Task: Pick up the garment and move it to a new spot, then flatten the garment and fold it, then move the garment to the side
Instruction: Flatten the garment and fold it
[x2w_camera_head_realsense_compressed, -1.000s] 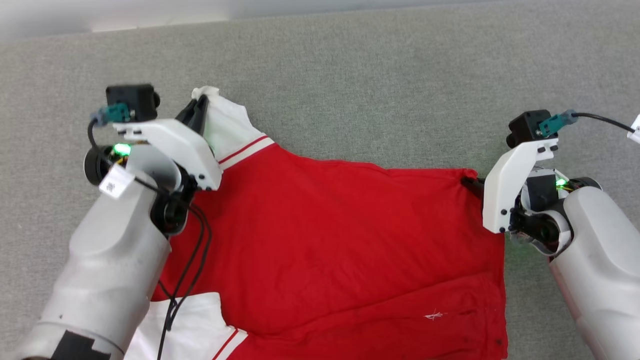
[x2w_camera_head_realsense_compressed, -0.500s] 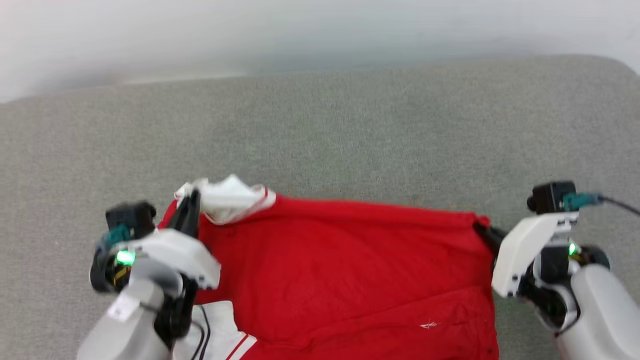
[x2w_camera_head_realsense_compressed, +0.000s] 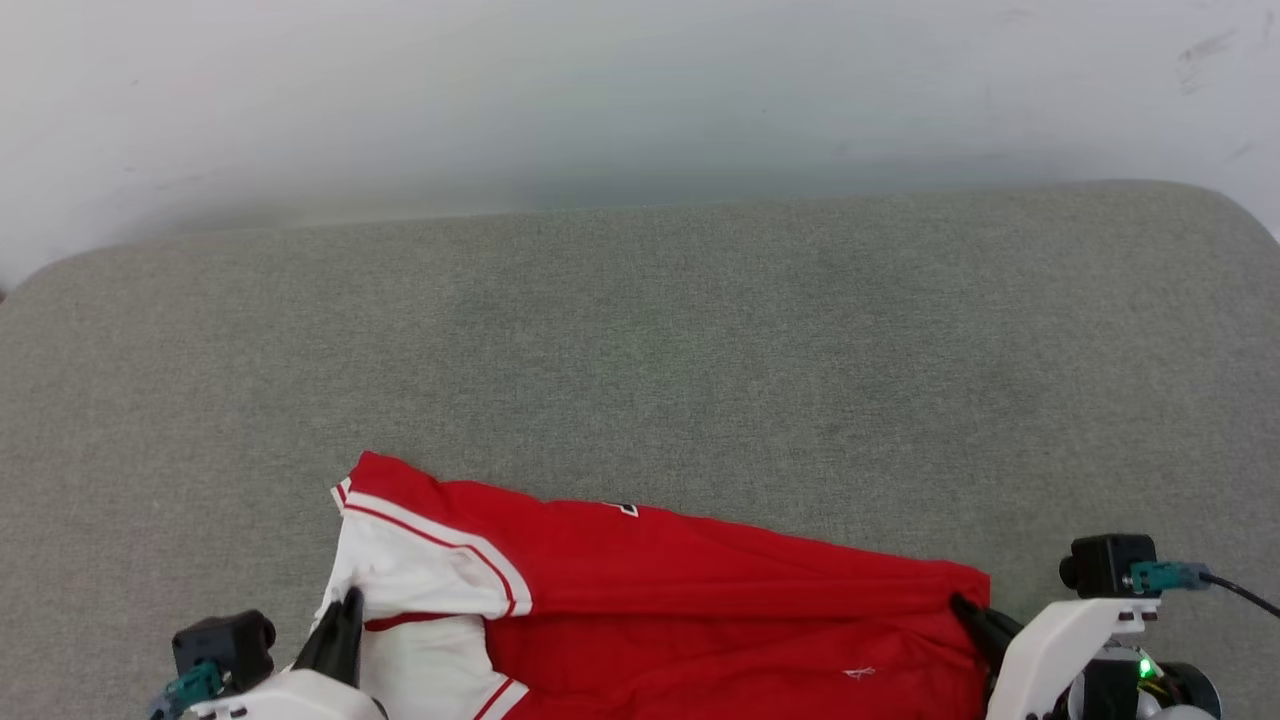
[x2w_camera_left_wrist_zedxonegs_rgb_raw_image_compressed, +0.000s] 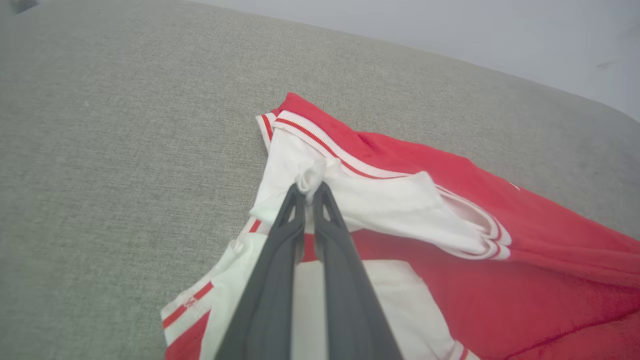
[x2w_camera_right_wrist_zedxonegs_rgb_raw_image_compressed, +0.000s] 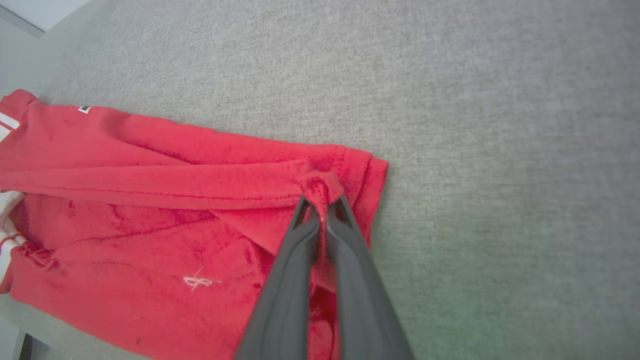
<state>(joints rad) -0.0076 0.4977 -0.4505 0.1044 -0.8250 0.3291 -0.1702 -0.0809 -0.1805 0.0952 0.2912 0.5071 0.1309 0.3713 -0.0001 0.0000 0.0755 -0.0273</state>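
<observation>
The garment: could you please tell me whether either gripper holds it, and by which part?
Both hold the garment: the left gripper pinches white sleeve fabric, the right gripper a bunched red corner.

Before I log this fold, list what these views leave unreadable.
Head view: near part of the garment, cut off by the bottom edge.
Print: folded under red cloth; a black-and-white corner peeks out in head view.
Right wrist view: white mark, too small to identify.
</observation>
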